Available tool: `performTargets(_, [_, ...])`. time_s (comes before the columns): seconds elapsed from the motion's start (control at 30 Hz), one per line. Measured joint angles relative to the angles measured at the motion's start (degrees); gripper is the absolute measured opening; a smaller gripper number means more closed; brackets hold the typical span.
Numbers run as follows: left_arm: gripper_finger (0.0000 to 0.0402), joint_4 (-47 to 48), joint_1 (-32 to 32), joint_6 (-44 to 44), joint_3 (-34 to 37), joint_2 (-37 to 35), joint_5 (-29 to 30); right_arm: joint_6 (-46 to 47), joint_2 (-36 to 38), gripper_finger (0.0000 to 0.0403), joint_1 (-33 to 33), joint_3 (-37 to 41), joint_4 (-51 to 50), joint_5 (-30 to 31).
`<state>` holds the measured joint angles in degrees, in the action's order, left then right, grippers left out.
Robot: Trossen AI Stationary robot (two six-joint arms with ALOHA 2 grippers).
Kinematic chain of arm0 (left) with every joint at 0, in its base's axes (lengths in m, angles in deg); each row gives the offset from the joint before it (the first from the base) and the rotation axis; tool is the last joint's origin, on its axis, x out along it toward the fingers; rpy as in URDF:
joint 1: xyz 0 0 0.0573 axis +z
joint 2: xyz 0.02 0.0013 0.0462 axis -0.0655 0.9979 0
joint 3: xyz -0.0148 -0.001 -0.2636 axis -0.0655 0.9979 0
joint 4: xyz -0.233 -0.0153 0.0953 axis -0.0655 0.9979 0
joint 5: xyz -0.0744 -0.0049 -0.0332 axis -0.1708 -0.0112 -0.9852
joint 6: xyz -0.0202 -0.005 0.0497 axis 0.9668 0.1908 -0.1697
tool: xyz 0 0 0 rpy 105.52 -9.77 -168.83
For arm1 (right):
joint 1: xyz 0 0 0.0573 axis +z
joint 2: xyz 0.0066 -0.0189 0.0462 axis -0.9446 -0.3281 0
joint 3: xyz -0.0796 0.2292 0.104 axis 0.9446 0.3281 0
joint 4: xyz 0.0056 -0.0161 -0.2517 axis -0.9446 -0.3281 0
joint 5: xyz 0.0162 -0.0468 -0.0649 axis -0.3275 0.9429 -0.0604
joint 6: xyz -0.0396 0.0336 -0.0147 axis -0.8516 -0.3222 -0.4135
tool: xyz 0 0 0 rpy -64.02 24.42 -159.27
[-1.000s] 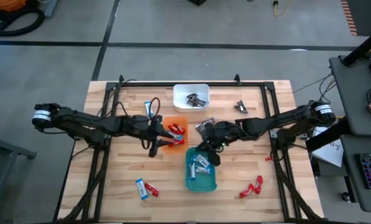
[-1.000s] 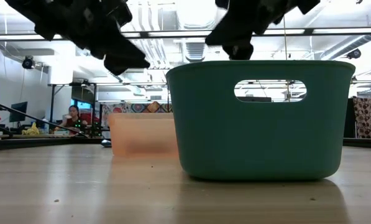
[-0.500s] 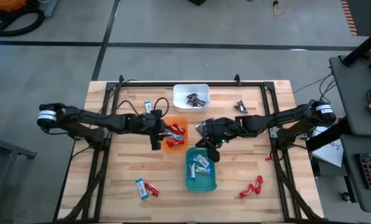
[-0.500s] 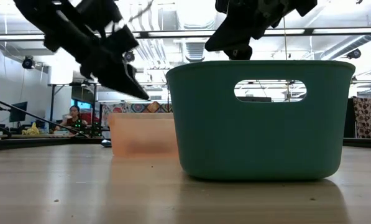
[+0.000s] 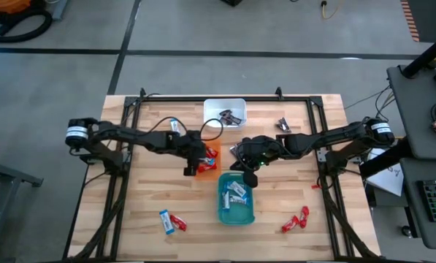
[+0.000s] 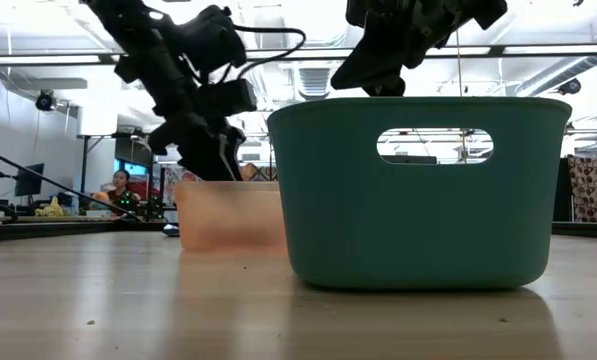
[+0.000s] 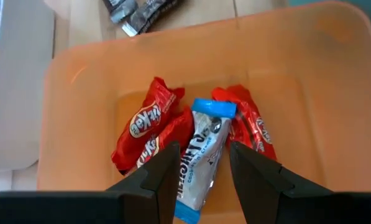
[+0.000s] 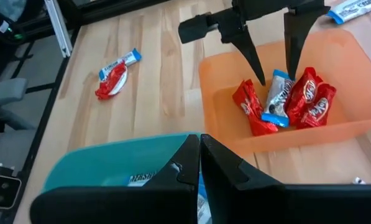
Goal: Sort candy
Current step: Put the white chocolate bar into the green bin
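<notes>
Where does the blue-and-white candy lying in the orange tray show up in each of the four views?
High view: small blue-and-white patch among red candies, just right of the left gripper.
Low view: not visible; only the tray's cloudy wall shows.
Left wrist view: blue-and-white candy at centre, between that gripper's open fingers.
Right wrist view: right of centre, among red candies.
Shared landmark: the orange tray.

grey floor (image 5: pixel 71 73) round wooden table (image 5: pixel 144 197); bright ceiling lights (image 6: pixel 38 60); seated person (image 6: pixel 116 187).
</notes>
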<state>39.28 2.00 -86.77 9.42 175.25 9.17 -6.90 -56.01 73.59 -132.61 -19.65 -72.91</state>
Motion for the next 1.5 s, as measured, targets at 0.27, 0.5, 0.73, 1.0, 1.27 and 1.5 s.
performTargets(0.27, [0.0137, 1.9, 0.1, -1.0, -2.4, 2.7, 0.0, -0.5, 0.0, 0.0009, 0.0, 0.0, -2.5, 0.0])
performTargets(0.5, [0.0158, 2.0, 0.1, -0.6, -4.7, 6.0, 0.3, -1.0, 0.0, 0.0009, 0.0, 0.0, -3.0, 0.0])
performTargets(0.73, [0.0155, 3.6, 0.1, -1.6, -5.7, 7.6, 0.4, -1.0, 0.0, 0.0009, 0.0, 0.0, -3.6, 0.0])
performTargets(1.0, [0.015, 3.4, 0.2, -1.0, -5.6, 8.9, 0.5, -1.7, 0.0, 0.0009, 0.0, 0.0, -3.7, 0.0])
performTargets(1.27, [0.0146, 3.0, 0.2, -0.8, -5.9, 11.3, 0.7, -1.8, 0.0, 0.0009, 0.0, 0.0, -3.8, 0.0])
performTargets(1.5, [0.0093, 3.3, 0.2, -1.6, -6.3, 11.6, 0.7, -1.8, 0.0, 0.0009, 0.0, 0.0, -3.8, 0.0])
